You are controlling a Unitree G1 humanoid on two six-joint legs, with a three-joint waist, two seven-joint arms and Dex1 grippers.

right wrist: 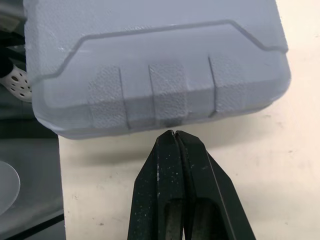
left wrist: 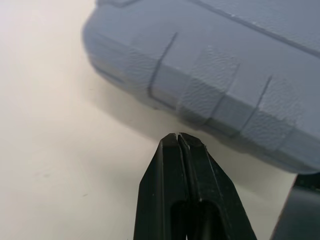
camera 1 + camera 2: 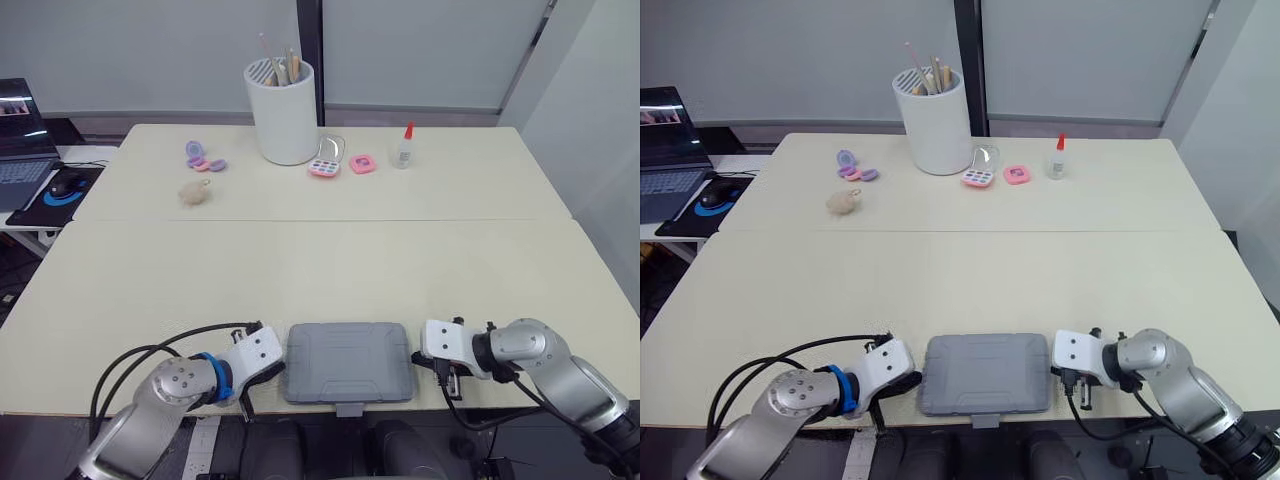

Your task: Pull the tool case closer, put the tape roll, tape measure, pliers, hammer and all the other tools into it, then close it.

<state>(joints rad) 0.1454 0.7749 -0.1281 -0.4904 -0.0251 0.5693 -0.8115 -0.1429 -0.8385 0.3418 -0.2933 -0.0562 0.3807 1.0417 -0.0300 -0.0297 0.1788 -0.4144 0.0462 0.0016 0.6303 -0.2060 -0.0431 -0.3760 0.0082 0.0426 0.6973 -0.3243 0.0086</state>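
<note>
Grey tool case (image 3: 349,361), lid shut, lies between both grippers. The left gripper (image 2: 178,136) is pinched closed just off its ribbed side, and the right gripper (image 1: 173,134) is the same opposite. It's rigid moulded plastic and probably slides easily. The textured side ribs look the best hold.

2 head eyes overlooking table (image 3: 330,270), 2 wrist views near tool case (image 3: 349,361)

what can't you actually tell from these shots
- Inside the tool case: in the head views its closed lid hides whatever it holds.
- Contact: in the wrist views the shut left hand and shut right hand point at the case's sides. Whether they touch it is unclear.
- White cup: what stands in it is too small to identify.
- Laptop: cut off by the picture's left edge.
</note>
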